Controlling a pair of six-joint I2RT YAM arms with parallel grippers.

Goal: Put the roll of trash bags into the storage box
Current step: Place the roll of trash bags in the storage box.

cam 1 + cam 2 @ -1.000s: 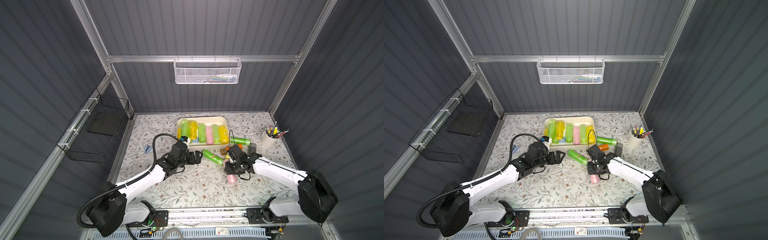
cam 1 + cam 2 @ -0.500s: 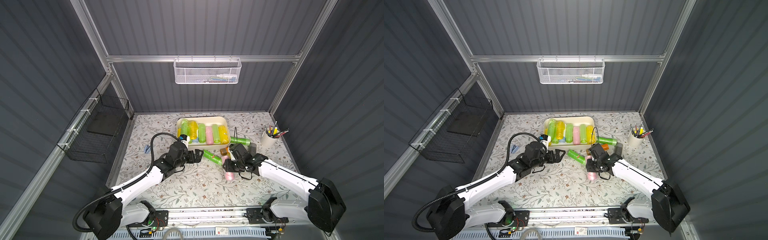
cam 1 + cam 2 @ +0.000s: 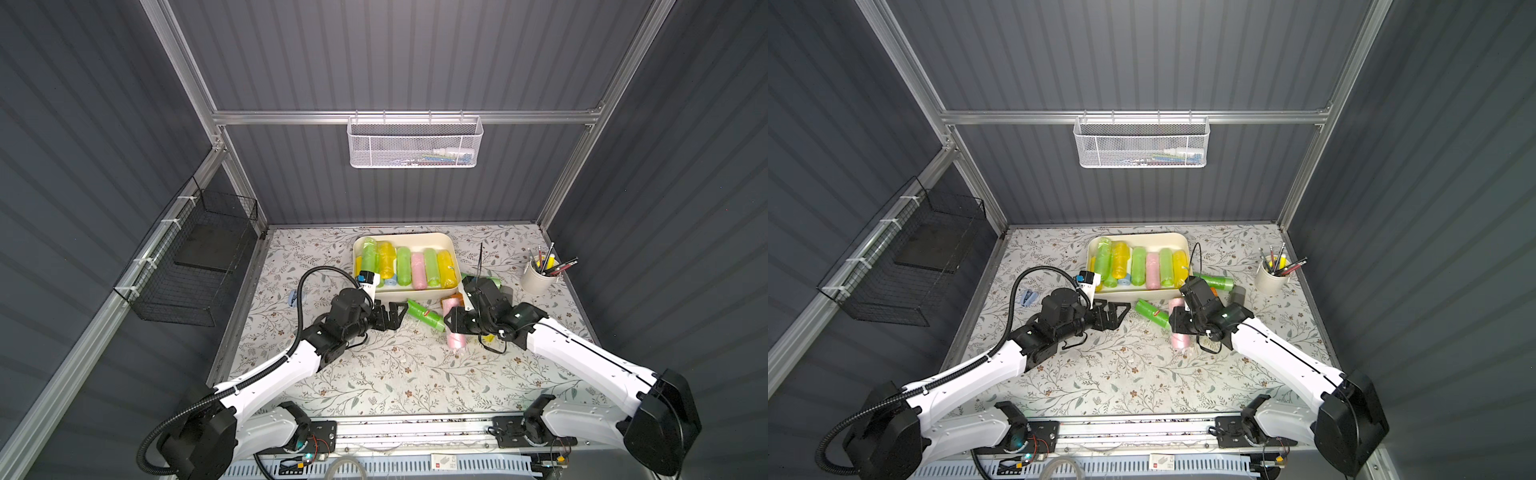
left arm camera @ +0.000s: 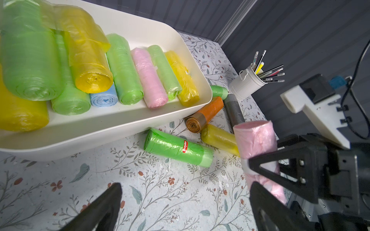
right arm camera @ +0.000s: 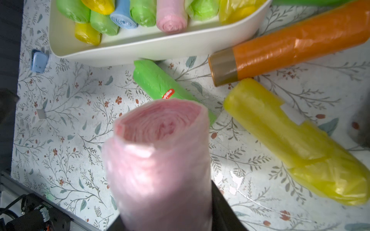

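Observation:
My right gripper (image 3: 453, 323) (image 3: 1177, 323) (image 5: 166, 216) is shut on a pink roll of trash bags (image 3: 455, 338) (image 3: 1179, 340) (image 4: 254, 138) (image 5: 160, 150), held tilted with its free end raised above the floral table, just in front of the box's right corner. The storage box (image 3: 419, 236) (image 3: 1142, 237) (image 4: 100, 130) (image 5: 140, 48), a cream tub, holds several green, yellow, pink and blue rolls. To the left of the pink roll, my left gripper (image 3: 395, 313) (image 3: 1117, 313) (image 4: 185, 187) stands open over bare table, holding nothing.
On the table before the box lie a green roll (image 3: 424, 313) (image 4: 178, 148), an orange roll (image 4: 206, 114) (image 5: 290, 48), a yellow roll (image 4: 218, 138) (image 5: 290, 140) and a grey roll (image 4: 233, 110). A pen cup (image 3: 538, 276) stands right, a blue clip (image 3: 294, 297) left.
My right gripper has raised the pink roll off the table and carried it a little toward the box. The left arm has hardly moved and stays open.

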